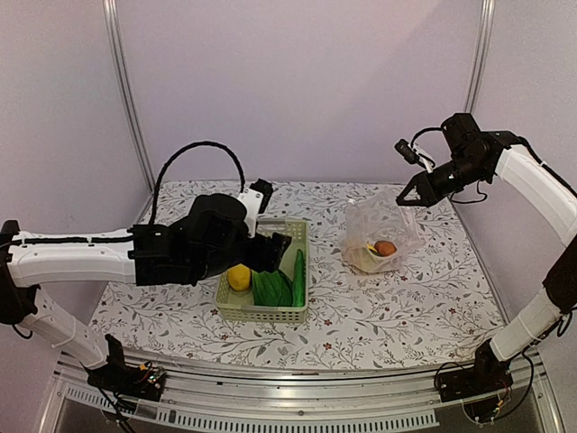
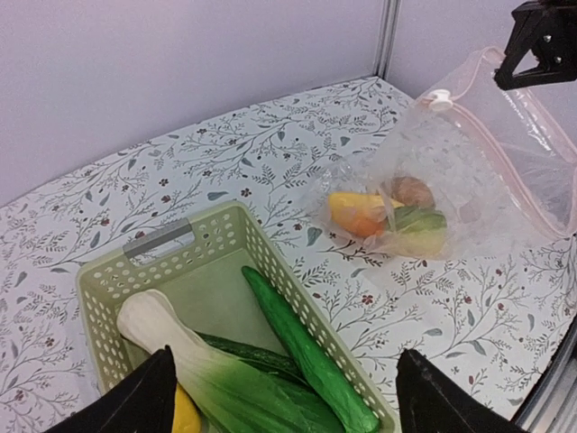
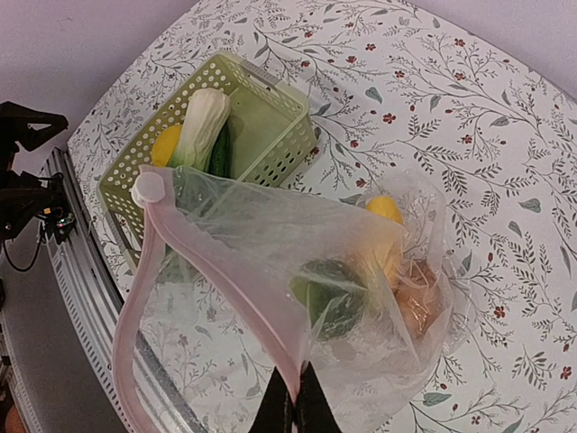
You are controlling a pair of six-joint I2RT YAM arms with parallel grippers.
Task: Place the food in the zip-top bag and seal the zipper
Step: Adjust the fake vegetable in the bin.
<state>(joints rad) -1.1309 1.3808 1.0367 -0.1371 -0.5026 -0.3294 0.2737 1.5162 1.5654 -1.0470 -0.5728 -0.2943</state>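
The zip-top bag [image 1: 379, 236] stands right of the basket with its mouth open, holding a yellow piece, a brown-orange piece and a green one [image 2: 397, 216]. My right gripper [image 3: 295, 410] is shut on the bag's pink zipper strip [image 3: 216, 271] and holds the rim up; it also shows in the top view [image 1: 416, 191]. A white slider [image 3: 148, 188] sits at the strip's end. My left gripper [image 2: 279, 397] is open above the basket, over a cucumber [image 2: 306, 347], a bok choy [image 2: 203, 365] and a yellow fruit [image 1: 238, 277].
The pale green lattice basket [image 1: 297, 239] stands mid-table on the floral cloth. Metal rails [image 1: 297, 397] run along the near edge. Walls and corner posts close off the back and sides.
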